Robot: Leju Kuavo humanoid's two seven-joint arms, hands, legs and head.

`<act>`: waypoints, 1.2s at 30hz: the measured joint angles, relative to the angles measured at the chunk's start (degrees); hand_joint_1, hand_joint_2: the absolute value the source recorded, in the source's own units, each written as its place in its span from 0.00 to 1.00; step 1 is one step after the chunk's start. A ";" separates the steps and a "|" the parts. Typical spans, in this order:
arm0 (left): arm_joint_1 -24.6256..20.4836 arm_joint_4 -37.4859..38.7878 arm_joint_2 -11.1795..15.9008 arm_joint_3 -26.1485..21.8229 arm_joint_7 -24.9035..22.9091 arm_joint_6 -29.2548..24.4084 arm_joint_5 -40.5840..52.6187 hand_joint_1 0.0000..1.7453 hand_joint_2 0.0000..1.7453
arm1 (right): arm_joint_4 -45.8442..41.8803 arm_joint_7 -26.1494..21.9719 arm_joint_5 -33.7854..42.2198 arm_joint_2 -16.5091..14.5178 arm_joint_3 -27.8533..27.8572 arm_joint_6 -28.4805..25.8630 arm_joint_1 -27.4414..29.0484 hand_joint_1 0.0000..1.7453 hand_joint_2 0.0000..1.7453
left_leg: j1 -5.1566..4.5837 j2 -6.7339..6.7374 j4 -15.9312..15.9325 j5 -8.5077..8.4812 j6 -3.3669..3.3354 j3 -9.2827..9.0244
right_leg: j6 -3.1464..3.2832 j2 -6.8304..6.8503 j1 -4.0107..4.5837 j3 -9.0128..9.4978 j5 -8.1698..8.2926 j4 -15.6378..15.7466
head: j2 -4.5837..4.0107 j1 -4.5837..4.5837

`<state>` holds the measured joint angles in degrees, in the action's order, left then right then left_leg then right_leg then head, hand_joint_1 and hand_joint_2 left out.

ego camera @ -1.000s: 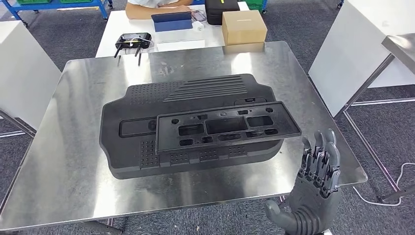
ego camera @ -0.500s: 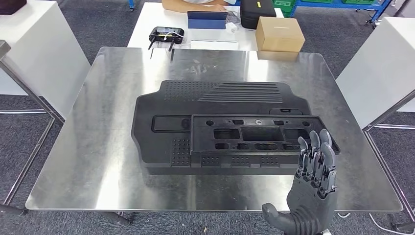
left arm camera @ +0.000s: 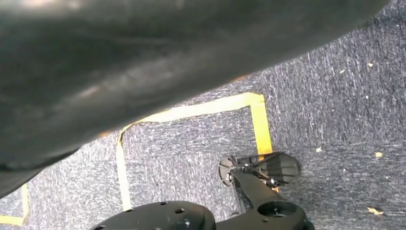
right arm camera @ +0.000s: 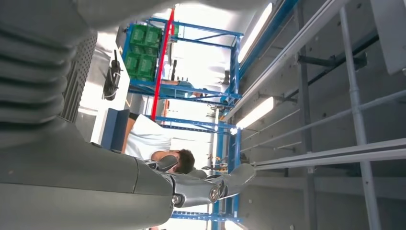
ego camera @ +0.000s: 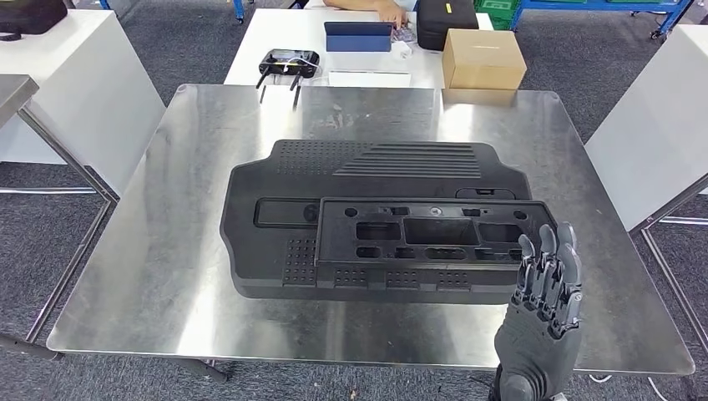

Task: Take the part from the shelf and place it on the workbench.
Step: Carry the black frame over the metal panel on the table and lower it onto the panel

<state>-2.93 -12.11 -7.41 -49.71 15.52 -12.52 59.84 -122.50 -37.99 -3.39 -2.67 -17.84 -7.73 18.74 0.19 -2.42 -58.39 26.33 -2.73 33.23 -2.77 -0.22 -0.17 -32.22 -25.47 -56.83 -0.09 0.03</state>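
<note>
A large black moulded part (ego camera: 275, 209) lies flat in the middle of the steel workbench (ego camera: 150, 284). A smaller black frame (ego camera: 334, 242) with several cut-outs rests on its near right portion. My right hand (ego camera: 543, 309) is raised at the bench's near right edge, fingers straight up and apart, holding nothing and just short of the frame's right end. The right wrist view shows that hand's grey ribbed cover (right arm camera: 33, 72) and thumb (right arm camera: 201, 187) with nothing in them. A dark blurred mass (left arm camera: 119, 62), probably my left hand, hangs over the floor; its fingers are hidden.
Behind the bench a white table (ego camera: 250, 42) carries a black controller (ego camera: 288, 63), a blue tablet (ego camera: 357, 36), a black case (ego camera: 447, 18) and a cardboard box (ego camera: 482, 58); a person's hand (ego camera: 388, 10) rests there. White blocks stand left (ego camera: 75, 92) and right (ego camera: 651, 125).
The camera has swung, so the whole scene has shifted and the bench now sits square in view. The two black parts lie as before. My right hand stays raised and empty.
</note>
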 joint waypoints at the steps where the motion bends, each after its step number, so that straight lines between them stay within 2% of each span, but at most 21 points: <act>1: 0.00 0.00 0.00 -0.02 0.01 0.00 0.00 0.00 0.00 | 0.01 0.00 0.00 0.00 0.00 -0.02 0.00 0.00 0.00 | 0.05 0.01 0.09 -0.04 0.28 -0.04 | 0.10 0.00 0.05 -0.01 0.00 -0.01 | 0.00 -0.01; 4: 0.00 0.00 0.00 -0.05 0.02 0.00 0.00 0.00 0.00 | 0.02 0.00 0.00 0.00 0.00 -0.07 0.00 0.00 0.00 | 0.18 0.01 0.24 -0.11 1.07 -0.09 | 0.40 -0.01 0.16 -0.03 -0.02 -0.05 | 0.00 -0.02; 8: 0.00 0.01 0.00 -0.09 0.03 0.00 -0.02 0.00 0.00 | 0.02 0.00 0.00 0.00 0.00 -0.07 0.00 0.00 0.00 | 0.18 0.01 0.26 -0.12 1.43 -0.08 | 0.43 -0.01 0.14 -0.03 -0.04 -0.07 | 0.00 -0.03; 18: 0.00 0.00 0.02 -0.32 0.24 0.34 -0.02 0.00 0.00 | 0.08 0.00 0.20 0.00 0.00 -0.57 0.02 0.00 0.00 | -0.27 0.01 0.25 -0.12 1.41 -0.07 | 0.38 0.00 -0.28 -0.02 -0.02 -0.06 | 0.00 -0.05; 29: 0.00 0.01 0.08 -0.38 0.83 1.03 -0.22 0.00 0.00 | 0.08 0.00 0.57 0.00 0.02 -1.35 0.33 0.00 0.00 | -0.30 0.01 0.25 -0.12 1.40 -0.07 | 0.38 0.00 -0.33 -0.04 -0.01 -0.06 | 0.00 -0.03; 36: 0.01 -0.02 0.20 -0.49 1.31 1.37 -0.50 0.00 0.00 | 0.10 0.00 0.57 0.00 0.04 -1.48 0.53 0.00 0.00 | -0.65 0.04 -0.04 0.15 0.94 -0.01 | 0.21 -0.01 -0.66 0.01 0.03 0.00 | 0.00 -0.02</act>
<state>-2.93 -12.13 -7.21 -50.20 16.83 -11.16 59.34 -122.40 -37.99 -2.82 -2.67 -17.79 -9.21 19.27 -0.46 -2.38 -58.43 26.47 -1.79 33.22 -2.55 -0.22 -0.83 -32.22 -25.44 -56.82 -0.09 0.01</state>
